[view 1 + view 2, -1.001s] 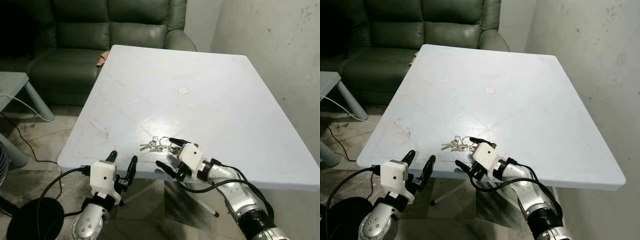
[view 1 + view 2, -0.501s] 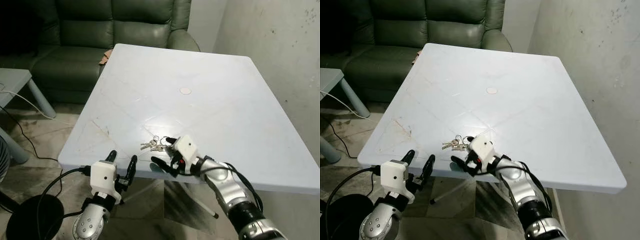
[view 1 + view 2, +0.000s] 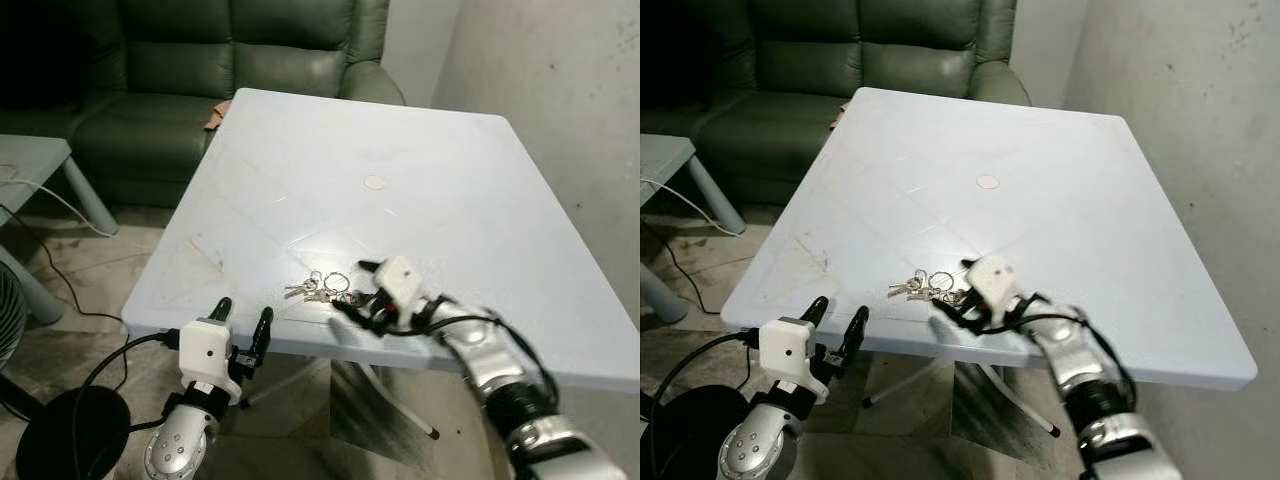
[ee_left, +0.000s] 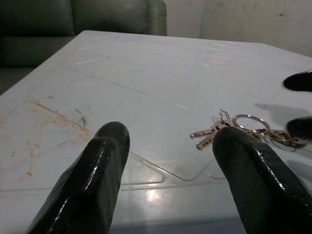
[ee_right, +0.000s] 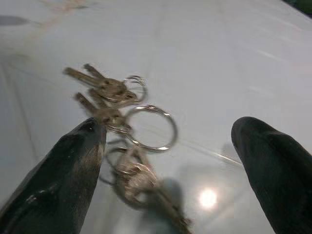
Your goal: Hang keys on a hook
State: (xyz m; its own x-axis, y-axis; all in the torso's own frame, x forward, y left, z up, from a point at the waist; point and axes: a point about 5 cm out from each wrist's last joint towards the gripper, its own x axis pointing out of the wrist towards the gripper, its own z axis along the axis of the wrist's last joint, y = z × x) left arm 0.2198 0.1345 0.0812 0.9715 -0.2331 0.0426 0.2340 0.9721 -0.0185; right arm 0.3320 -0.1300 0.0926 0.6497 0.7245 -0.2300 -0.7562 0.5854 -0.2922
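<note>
keys (image 3: 322, 290) lie loose near the front edge of the pale table (image 3: 420, 150), the right gripper (image 3: 360, 292) spread wide just beside them, holding nothing, seemingly lined up to pinch a ring. the left gripper (image 3: 240, 318) waits open at the edge.

Right gripper (image 3: 362, 289) reaches forward, fingers (image 5: 73, 170) spread wide — left gripper (image 3: 241, 322) held low, fingers apart.

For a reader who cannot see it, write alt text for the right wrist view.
A bunch of keys on linked metal rings lies on a pale blue table, framed between the right gripper's two open black fingers. The picture is slightly blurred, and no hook can be made out.
</note>
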